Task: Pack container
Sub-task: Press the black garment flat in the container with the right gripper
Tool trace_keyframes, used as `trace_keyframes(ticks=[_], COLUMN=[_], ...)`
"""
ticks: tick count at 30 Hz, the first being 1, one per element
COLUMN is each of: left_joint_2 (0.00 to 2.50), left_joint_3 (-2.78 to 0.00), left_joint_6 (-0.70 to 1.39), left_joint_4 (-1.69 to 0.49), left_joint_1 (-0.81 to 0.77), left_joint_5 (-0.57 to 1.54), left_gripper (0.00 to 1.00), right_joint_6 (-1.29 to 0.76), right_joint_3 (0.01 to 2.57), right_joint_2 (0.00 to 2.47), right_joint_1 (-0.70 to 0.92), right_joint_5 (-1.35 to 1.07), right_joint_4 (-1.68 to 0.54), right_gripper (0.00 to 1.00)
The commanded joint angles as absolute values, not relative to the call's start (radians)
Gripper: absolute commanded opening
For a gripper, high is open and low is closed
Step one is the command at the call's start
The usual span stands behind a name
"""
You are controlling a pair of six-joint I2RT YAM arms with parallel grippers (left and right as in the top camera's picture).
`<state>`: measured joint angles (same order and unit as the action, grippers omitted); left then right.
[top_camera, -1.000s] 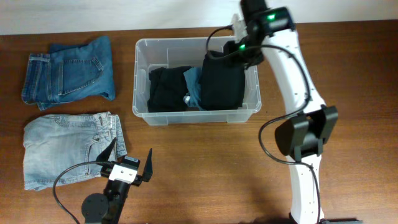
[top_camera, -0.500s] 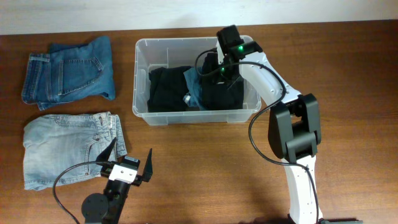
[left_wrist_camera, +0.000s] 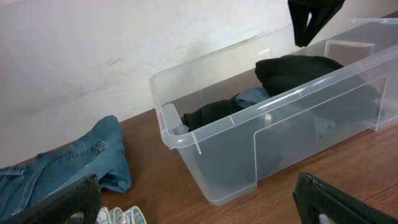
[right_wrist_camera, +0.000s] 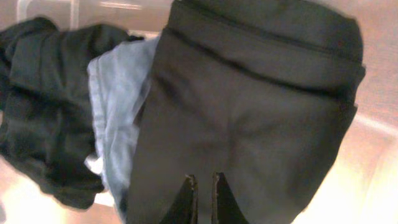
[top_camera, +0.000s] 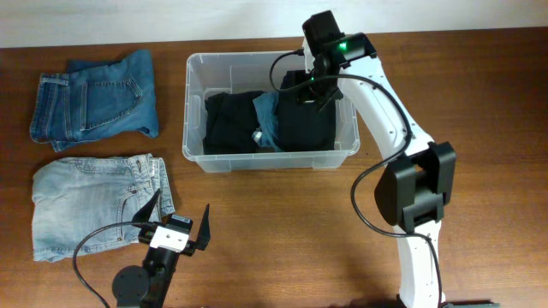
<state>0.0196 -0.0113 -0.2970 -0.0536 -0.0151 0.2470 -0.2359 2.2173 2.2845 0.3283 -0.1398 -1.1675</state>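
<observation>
The clear plastic container (top_camera: 193, 111) stands at the table's back centre; it also shows in the left wrist view (left_wrist_camera: 298, 134). Inside lie a crumpled black garment (top_camera: 227, 121), a light blue piece (top_camera: 267, 115) and a folded black garment (top_camera: 306, 121) on the right side. My right gripper (top_camera: 315, 84) hovers just above that folded black garment (right_wrist_camera: 249, 118). Its fingers (right_wrist_camera: 203, 182) are almost together with nothing between them. My left gripper (top_camera: 178, 224) rests near the table's front edge, open and empty (left_wrist_camera: 196, 196).
Folded dark blue jeans (top_camera: 94, 98) lie at the back left. Folded light-wash jeans (top_camera: 90, 205) lie at the front left, next to my left gripper. A pale wall runs behind the container (left_wrist_camera: 93, 56).
My right gripper closed and moved down toward the folded black garment in the container's right side, and has lifted slightly toward the back. The left arm has not moved.
</observation>
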Motion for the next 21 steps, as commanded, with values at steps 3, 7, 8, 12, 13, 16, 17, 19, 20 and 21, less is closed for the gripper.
trace_keyframes(ticks=[3,7,8,12,13,16,17,19,20,21], left_joint_2=[0.014,0.014,0.014,0.014,0.014,0.014,0.014,0.014,0.014,0.014], left_joint_3=[-0.009,-0.009,-0.009,-0.009,-0.009,-0.009,-0.009,-0.009,-0.009,-0.009], left_joint_6=[-0.308,-0.308,-0.308,-0.308,-0.308,-0.308,-0.308,-0.308,-0.308,-0.308], left_joint_4=[-0.061,-0.061,-0.061,-0.061,-0.061,-0.061,-0.061,-0.061,-0.061,-0.061], left_joint_1=[-0.010,-0.010,-0.010,-0.010,-0.010,-0.010,-0.010,-0.010,-0.010,-0.010], left_joint_5=[0.247,0.247,0.247,0.247,0.247,0.247,0.247,0.247,0.247,0.247], left_gripper=[0.99,0.99,0.99,0.99,0.99,0.99,0.99,0.99,0.99,0.99], right_joint_6=[-0.253,-0.271,-0.272,-0.298,-0.298,-0.297,-0.297,-0.297,-0.297,-0.297], right_joint_3=[2.159,2.071,2.041,1.950,1.934,1.945,1.963,2.004,2.023,2.066], right_joint_2=[2.283,2.284,2.284,2.284,2.284,2.281,2.279,2.271,2.268,2.265], right_joint_1=[0.381,0.398,0.401,0.412,0.414,0.414,0.413,0.412,0.411,0.410], right_joint_5=[-0.146,-0.146,-0.147,-0.149,-0.149,-0.146,-0.145,-0.145,-0.140,-0.121], right_joint_4=[-1.207,-1.183,-1.166,-1.127,-1.116,-1.084,-1.076,-1.055,-1.043,-1.023], right_gripper=[0.04,0.04,0.04,0.04,0.04,0.04,0.04,0.04,0.04,0.04])
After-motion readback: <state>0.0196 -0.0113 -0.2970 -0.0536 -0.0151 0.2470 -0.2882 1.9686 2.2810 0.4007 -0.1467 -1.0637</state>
